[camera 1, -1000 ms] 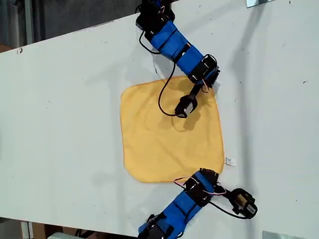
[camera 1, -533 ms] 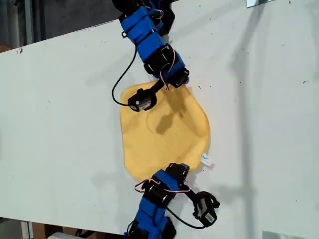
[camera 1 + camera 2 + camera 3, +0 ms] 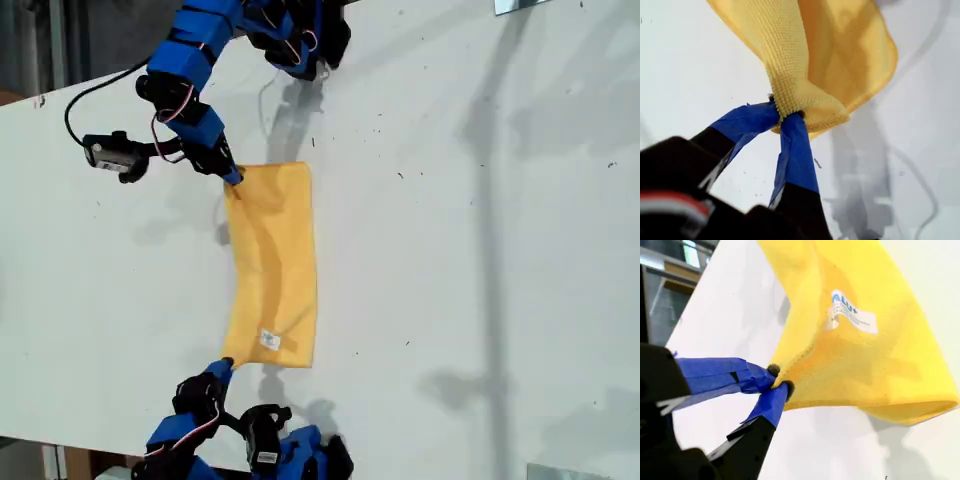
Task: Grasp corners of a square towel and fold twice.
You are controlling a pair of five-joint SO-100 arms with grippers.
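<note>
White bench (image 3: 480, 200), few dark specks. Towel (image 3: 272, 265) folded in half, narrow yellow-orange strip lying mid-bench, white tag (image 3: 269, 340) facing up near one short end. My second gripper (image 3: 776, 382) pinched tight on corner at tagged end, toward exterior view's bottom. My first gripper (image 3: 785, 117) clamped on bunched corner at opposite short end, toward exterior view's top.

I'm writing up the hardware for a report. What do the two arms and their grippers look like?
Both arms have blue link segments joined by black motor housings, with thin black cables and red-and-white wires running along them. My first gripper and my second gripper are black, and their narrow fingers are wrapped in blue tape towards the tips. A small black camera module sits by each wrist.
</note>
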